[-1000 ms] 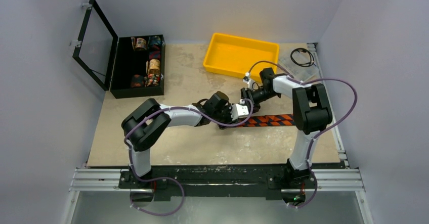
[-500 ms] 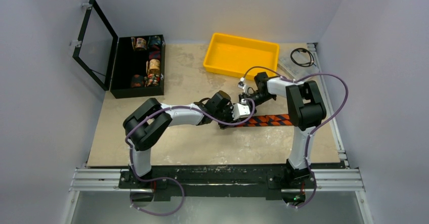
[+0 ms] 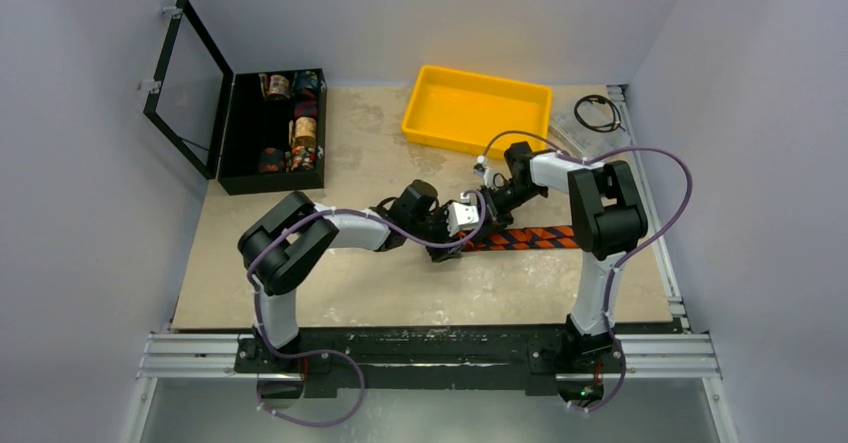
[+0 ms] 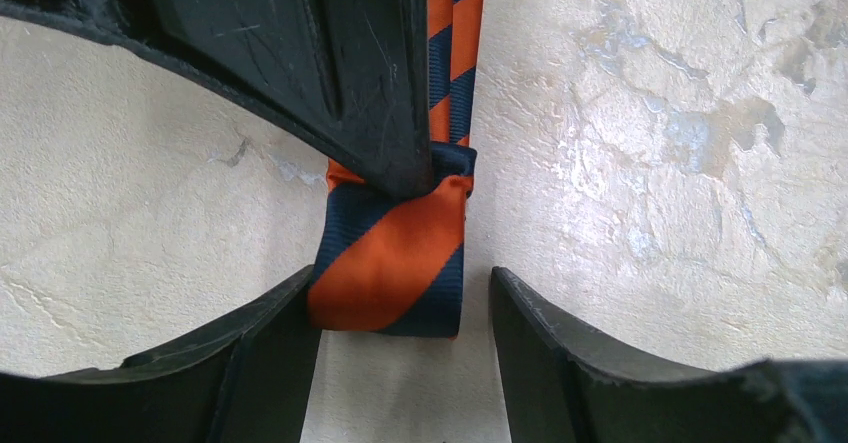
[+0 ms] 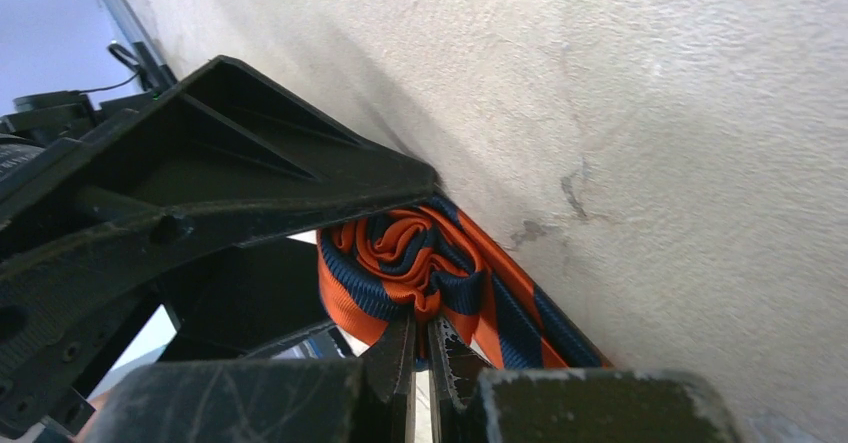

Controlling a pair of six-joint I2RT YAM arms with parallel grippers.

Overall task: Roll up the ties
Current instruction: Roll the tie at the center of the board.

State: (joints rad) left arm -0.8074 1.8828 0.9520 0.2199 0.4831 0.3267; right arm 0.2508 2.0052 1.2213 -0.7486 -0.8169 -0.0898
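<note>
The tie (image 3: 530,236), orange and navy striped, lies flat on the table right of centre, and its left end is wound into a small roll (image 4: 390,263). My left gripper (image 4: 400,363) is open around that roll: the left finger (image 4: 270,363) touches it and the right finger (image 4: 560,363) stands a little apart. In the right wrist view the roll (image 5: 400,263) shows end-on as a spiral. My right gripper (image 5: 420,338) is shut, pinching fabric at the roll's near edge. From above, both grippers meet at the tie's left end, the left gripper (image 3: 452,238) and the right gripper (image 3: 482,213).
A black box (image 3: 240,153) with its lid open stands at the back left and holds several patterned fabric rolls. A yellow tray (image 3: 476,110) sits at the back centre, just behind the right arm. A coiled black cable (image 3: 598,113) lies at the back right corner.
My right gripper came down onto the roll and shut on its edge. My left gripper opened wider around the roll.
</note>
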